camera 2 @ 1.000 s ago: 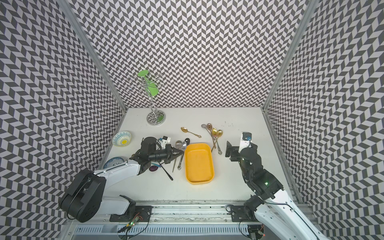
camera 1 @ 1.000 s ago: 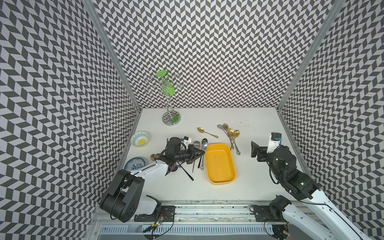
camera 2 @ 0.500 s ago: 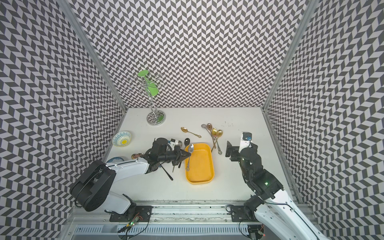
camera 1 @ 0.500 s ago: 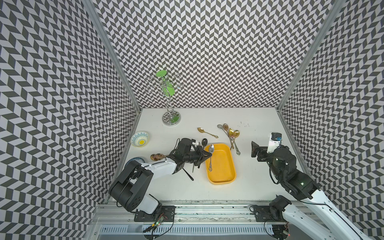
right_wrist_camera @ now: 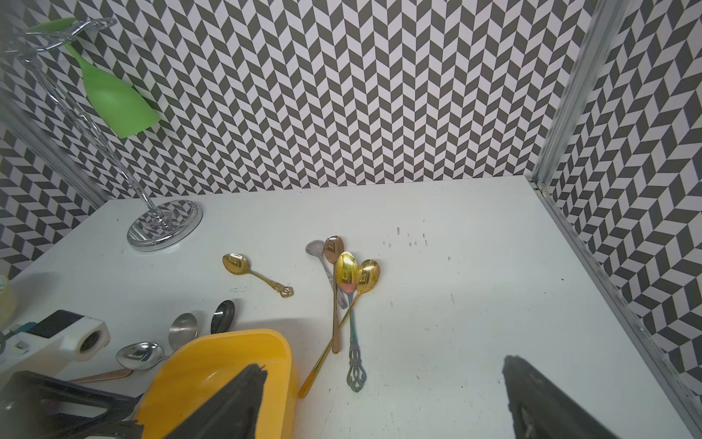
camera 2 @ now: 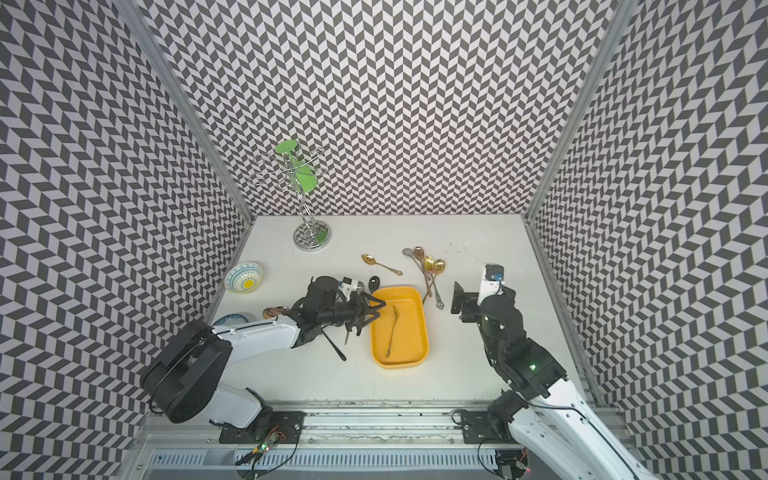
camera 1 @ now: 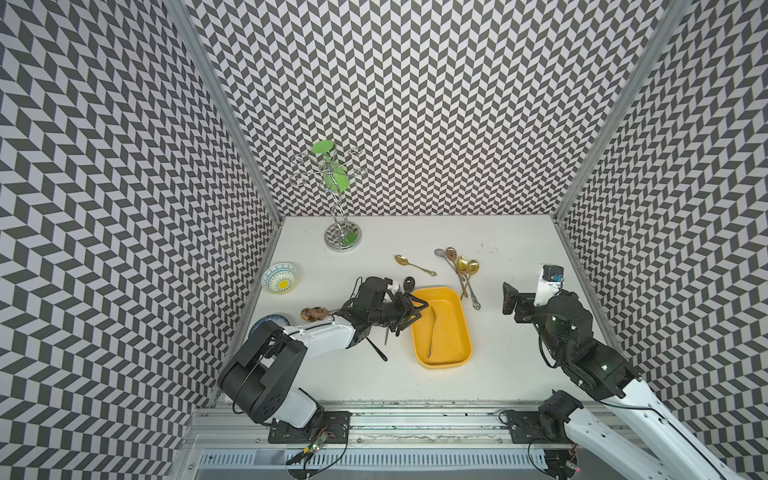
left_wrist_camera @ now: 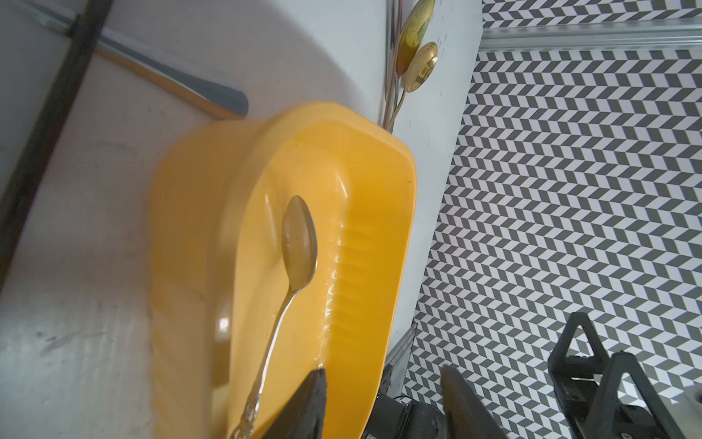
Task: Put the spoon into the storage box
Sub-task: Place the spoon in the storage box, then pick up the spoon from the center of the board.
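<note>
One thin silver spoon (camera 1: pixel 431 332) lies inside the one yellow storage box (camera 1: pixel 453 345), near the middle of both top views. Its long line runs the same way as the long side of the box. It goes almost straight up and down the picture and leans just a little. The round end points up the picture, toward the back wall. The handle end points down, toward the front rail.

There are two pincers. The left gripper (camera 1: pixel 417 313) sits at the upper left corner of the box, by its rim. Its jaws are partly apart and nothing is between them. The spoon is beside them, not in them. The right gripper (camera 1: pixel 509 298) is to the right of the box, apart from it. Its jaws are spread wide and hold nothing.

More spoons lie on the white table (camera 1: pixel 498 365). One gold spoon (camera 1: pixel 414 266) lies alone just above the box. A bunch of four spoons (camera 1: pixel 463 270) lies crossed at the upper right of the box. By the left arm I count one black spoon (camera 1: pixel 409 284), two brown spoons (camera 1: pixel 312 313) and two silver spoons (right_wrist_camera: pixel 183 330). The arm hides part of that heap, so I cannot count it all.

There are two dishes at the left. One is a patterned bowl (camera 1: pixel 280 277). The other is a blue dish (camera 1: pixel 274 321), half hidden by the arm. One metal stand (camera 1: pixel 343 241) is at the back, with one green glass (camera 1: pixel 337 182) hanging on it.
</note>
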Robot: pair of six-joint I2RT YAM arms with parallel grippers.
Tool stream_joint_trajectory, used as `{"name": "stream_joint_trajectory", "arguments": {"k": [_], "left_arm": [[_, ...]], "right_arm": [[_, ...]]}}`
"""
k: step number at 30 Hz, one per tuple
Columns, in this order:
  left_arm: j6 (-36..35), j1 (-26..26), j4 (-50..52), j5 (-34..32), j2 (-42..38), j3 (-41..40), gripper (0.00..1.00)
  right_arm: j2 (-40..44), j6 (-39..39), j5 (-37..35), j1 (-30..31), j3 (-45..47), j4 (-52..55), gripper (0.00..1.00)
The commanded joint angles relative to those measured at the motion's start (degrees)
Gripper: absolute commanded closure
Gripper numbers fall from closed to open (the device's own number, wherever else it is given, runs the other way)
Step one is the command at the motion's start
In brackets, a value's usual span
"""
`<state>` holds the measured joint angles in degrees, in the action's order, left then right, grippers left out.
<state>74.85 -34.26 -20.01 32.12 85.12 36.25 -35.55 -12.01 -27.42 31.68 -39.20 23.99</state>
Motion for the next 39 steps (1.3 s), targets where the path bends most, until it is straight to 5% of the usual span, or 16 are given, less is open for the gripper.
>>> {"name": "stream_joint_trajectory", "arguments": {"k": [1, 17, 29, 39], "left_arm": [[-3.86, 1.90, 0.04, -0.54, -3.19, 0.84, 0.46], [-35.92, 15.10, 4.59, 2.26, -18.38, 1.05, 0.22], [-55.18, 25.08, 12.56, 1.76, -27.29, 2.09, 0.01], [-65.70, 28.30, 17.82, -3.60, -30.71, 3.89, 0.00]], "right_arm": [[0.38, 0.08, 0.07, -0.18, 0.35, -2.28, 0.01], [-5.80, -1.14, 0.99, -0.17, -2.38, -1.16, 0.01], [-26.47, -3.77, 8.23, -0.22, -11.83, -1.85, 0.01], [-46.59, -4.27, 9.60, -0.73, -24.47, -1.69, 0.11]]}}
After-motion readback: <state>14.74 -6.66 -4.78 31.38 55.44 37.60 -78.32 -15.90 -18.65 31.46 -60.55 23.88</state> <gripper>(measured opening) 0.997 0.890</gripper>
